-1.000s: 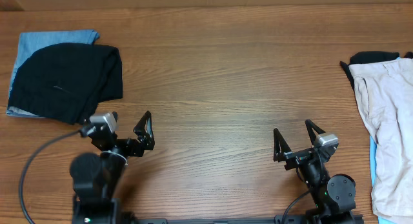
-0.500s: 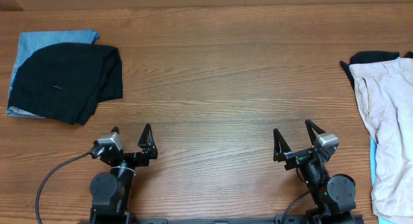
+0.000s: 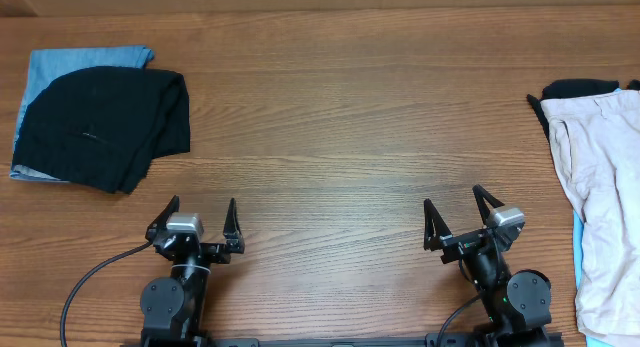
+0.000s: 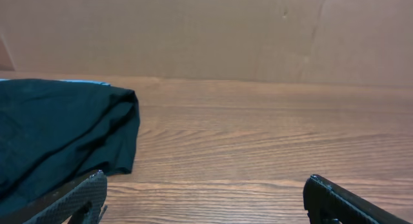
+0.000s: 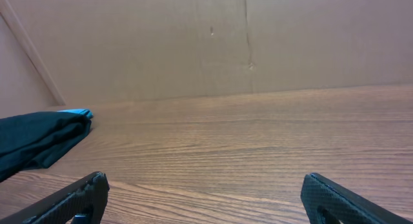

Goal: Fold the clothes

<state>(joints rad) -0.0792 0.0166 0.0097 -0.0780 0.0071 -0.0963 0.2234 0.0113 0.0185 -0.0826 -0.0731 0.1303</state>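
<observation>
My left gripper (image 3: 203, 206) and right gripper (image 3: 454, 200) stood spread wide, holding nothing, near the table's (image 3: 340, 117) front edge. Wide wood stretched ahead. The black garment (image 3: 100, 127) lay on light-blue denim (image 3: 85, 59) at far left, and the beige garment (image 3: 600, 177) lay along the right edge.

You have the black garment (image 3: 100, 127) lying in a soft heap near the far left corner of the worktop (image 3: 340, 117). It rests on a light-blue denim piece (image 3: 75, 62), which shows along its far and left sides. At the right edge a beige garment (image 3: 600, 187) runs from the far side toward the near right corner. A bit of black cloth (image 3: 575, 88) shows at its far end, and a thin blue strip (image 3: 578, 247) shows along its inner side. Your left tool (image 3: 201, 205) and right tool (image 3: 452, 199) sit by the near edge, fingers spread wide, holding nothing, well apart from every garment.
</observation>
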